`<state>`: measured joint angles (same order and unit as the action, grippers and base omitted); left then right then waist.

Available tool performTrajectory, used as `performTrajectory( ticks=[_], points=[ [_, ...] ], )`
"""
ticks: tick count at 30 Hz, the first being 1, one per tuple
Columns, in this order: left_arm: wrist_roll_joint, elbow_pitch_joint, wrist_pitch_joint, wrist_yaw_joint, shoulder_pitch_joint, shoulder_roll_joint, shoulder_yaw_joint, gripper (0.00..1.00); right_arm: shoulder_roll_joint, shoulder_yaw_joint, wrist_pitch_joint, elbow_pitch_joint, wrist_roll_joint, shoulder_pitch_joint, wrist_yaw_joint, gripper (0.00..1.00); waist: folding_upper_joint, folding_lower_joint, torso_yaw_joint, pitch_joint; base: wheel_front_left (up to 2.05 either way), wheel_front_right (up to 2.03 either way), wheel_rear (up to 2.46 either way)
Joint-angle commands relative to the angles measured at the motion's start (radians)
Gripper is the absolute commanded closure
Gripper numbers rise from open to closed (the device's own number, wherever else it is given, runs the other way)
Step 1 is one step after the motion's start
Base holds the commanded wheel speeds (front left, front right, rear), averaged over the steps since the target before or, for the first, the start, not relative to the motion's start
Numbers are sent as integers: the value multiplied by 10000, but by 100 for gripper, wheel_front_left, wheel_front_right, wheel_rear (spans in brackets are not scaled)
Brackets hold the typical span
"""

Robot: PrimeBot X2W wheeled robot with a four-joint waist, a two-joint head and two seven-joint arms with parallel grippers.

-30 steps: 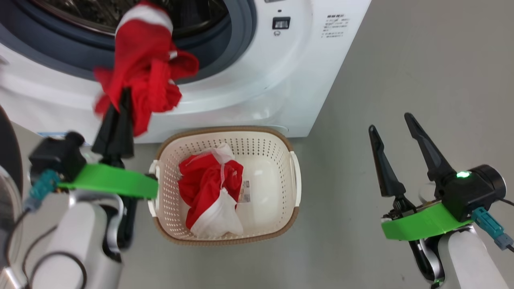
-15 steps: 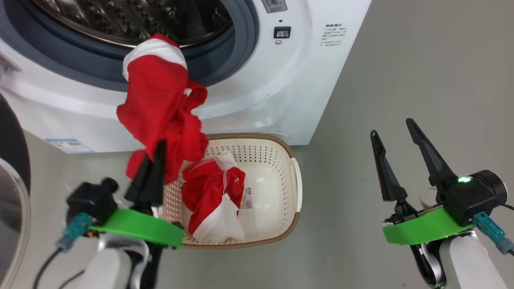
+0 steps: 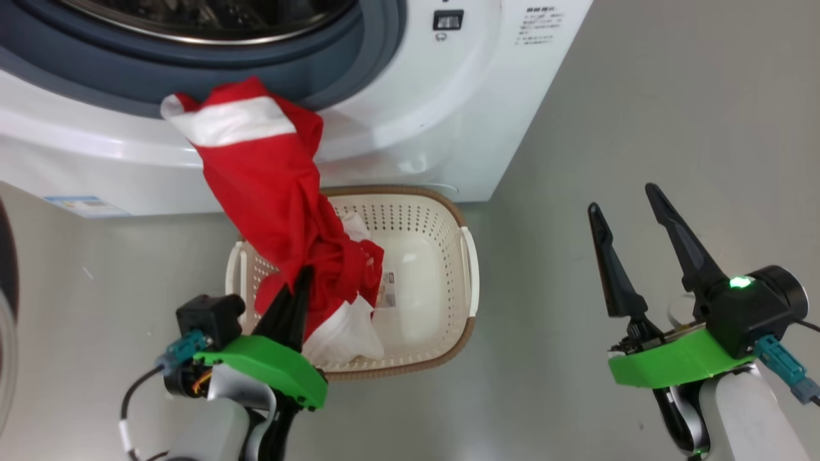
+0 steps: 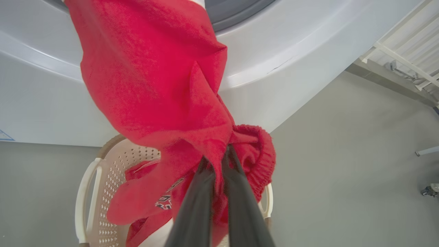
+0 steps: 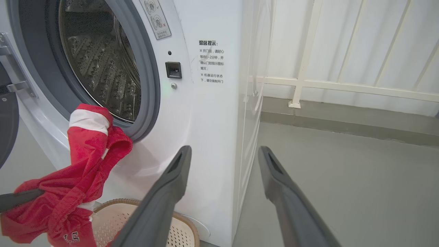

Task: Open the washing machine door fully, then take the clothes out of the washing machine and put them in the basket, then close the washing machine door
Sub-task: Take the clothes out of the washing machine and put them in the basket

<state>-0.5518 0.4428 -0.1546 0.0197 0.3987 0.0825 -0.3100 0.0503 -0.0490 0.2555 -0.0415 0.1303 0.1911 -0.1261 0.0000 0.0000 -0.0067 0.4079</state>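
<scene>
The left claw [image 3: 296, 285] is clamped shut on a red garment [image 3: 269, 173] with a white band, pinching a bunched fold of it between its dark fingers [image 4: 199, 192], as the left wrist view [image 4: 216, 161] shows close up. The garment [image 4: 154, 75] stretches from that grip up and across the front of the white washing machine [image 3: 416, 115], its white-banded end lying against the grey-blue gasket [image 3: 192, 61] at the lower lip of the opening; in the right wrist view the same piece [image 5: 85, 151] hangs just below the steel drum [image 5: 99, 61]. The gripped part hangs over the near-left part of the cream perforated basket [image 3: 423, 256], which stands on the grey floor [image 3: 640, 96] right in front of the machine. A second red-and-white garment [image 3: 346, 333] lies inside the basket, on its left side. The right claw [image 3: 621, 198] hovers well to the right of the basket with its fingers spread wide and nothing between them [image 5: 223, 151]. The machine's door [image 5: 7, 130] stands swung open at the left.
</scene>
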Motion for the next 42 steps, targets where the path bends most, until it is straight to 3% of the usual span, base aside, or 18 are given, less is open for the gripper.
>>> performTrajectory(
  ticks=[1, 27, 40, 42],
  points=[
    [-57, 89, -79, 69, 277, 117, 243, 100, -1, -260, 63, 282, 53, 215, -46, 0, 0, 0, -89, 208, 0, 0, 0],
    [-639, 7056, -566, 595, 3469, -244, 51, 100, -1, -548, 63, 385, 67, 774, -46, 0, 0, 0, -926, 1758, 0, 0, 0],
    [-795, 8236, -513, 506, 4475, 215, 136, 100, -1, -658, 63, 526, 266, 963, -46, 0, 0, 0, -1562, 2638, 0, 0, 0],
    [-809, 8288, -458, 497, 4564, 250, 125, 89, -1, -634, 63, 543, 280, 998, -46, 0, 0, 0, -1585, 2743, 0, 0, 0]
  ],
)
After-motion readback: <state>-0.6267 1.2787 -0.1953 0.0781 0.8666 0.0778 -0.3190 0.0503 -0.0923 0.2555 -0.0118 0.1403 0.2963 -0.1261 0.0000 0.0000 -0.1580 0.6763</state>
